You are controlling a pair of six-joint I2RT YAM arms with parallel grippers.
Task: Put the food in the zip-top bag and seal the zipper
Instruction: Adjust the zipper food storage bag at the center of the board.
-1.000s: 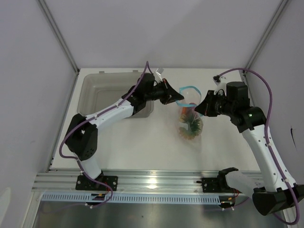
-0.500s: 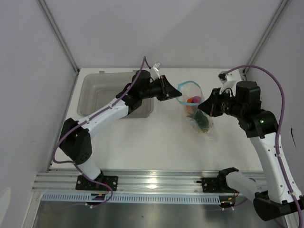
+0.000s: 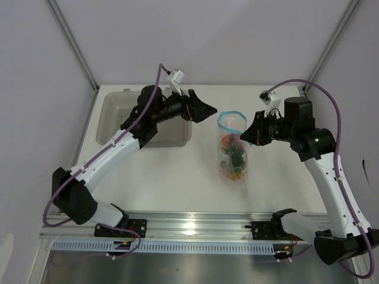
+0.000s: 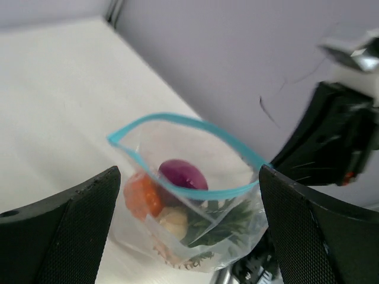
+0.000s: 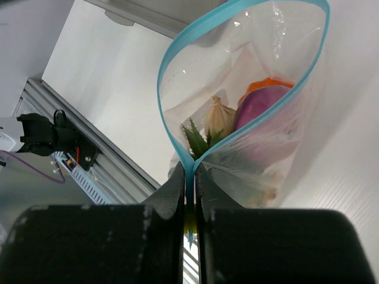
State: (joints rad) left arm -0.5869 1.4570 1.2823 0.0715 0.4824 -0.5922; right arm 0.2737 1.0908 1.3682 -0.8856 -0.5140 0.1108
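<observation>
The right arm's fingers (image 5: 172, 195) are pressing tightly together on one end of the light blue zipper strip (image 5: 161, 89), pinching the corner of the clear crinkly plastic zip-top bag (image 5: 284, 154) at its mouth; the bag is hanging from that pinch with its mouth gaping in a wide loop, and the top view is not showing whether its bottom is touching the white counter (image 3: 177, 171). Inside the bag, a round purple-red toy onion (image 4: 182, 174) is sitting uppermost; a round orange toy fruit (image 4: 141, 195) is lying just beside it; a tiny beige bulb (image 4: 172, 220) is resting below them; the green leaves of the orange-yellow toy pineapple (image 4: 219, 216) are spreading against the plastic wall. The left arm's fingers (image 4: 71, 225) are standing wide apart and gripping nothing; they are hovering near the open mouth on the side opposite the right arm, with no contact showing between them and the strip. Further left on the counter, a grey translucent rectangular tray (image 3: 118, 115) is lying beneath the left arm, well apart from the bag.
</observation>
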